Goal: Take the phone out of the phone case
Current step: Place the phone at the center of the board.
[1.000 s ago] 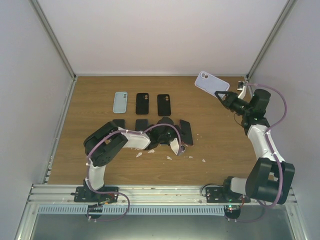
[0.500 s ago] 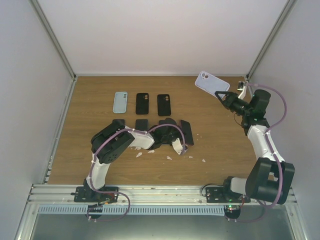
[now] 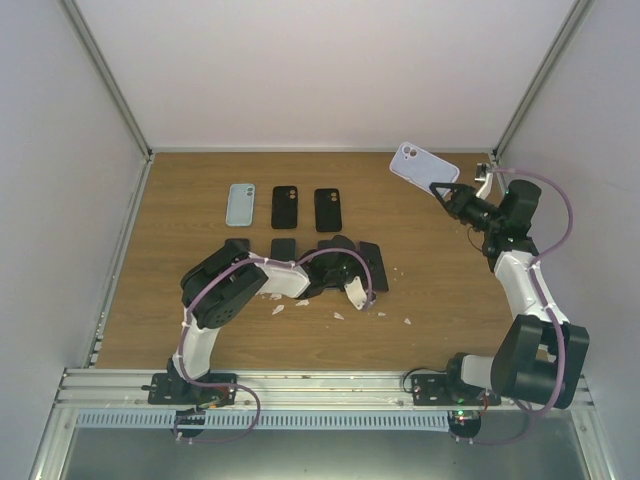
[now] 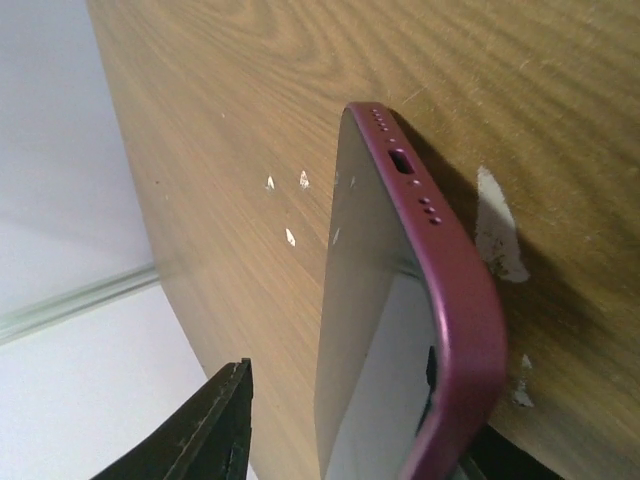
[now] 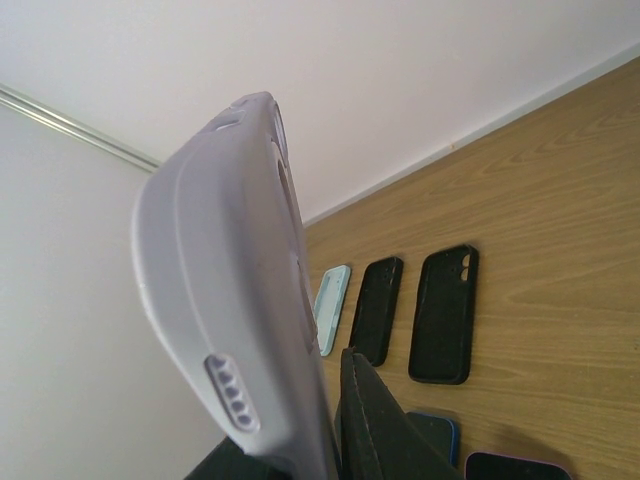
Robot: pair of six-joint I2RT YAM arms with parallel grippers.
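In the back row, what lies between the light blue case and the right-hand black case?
Another black case lies between the light blue case and the right-hand black case, apart from both. The top view shows this, and so does the right wrist view.

lilac case (image 5: 230, 280), upper right of the top view: no lettering legible
maroon-edged phone (image 4: 440, 300): no brand or label readable
black cases (image 3: 285, 206) on the surface (image 3: 450, 300): no print readable

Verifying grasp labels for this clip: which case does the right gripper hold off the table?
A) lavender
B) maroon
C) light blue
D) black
A: the right gripper is shut on the lavender case, raised at the far right, while the light blue case and two black cases lie flat on the table.
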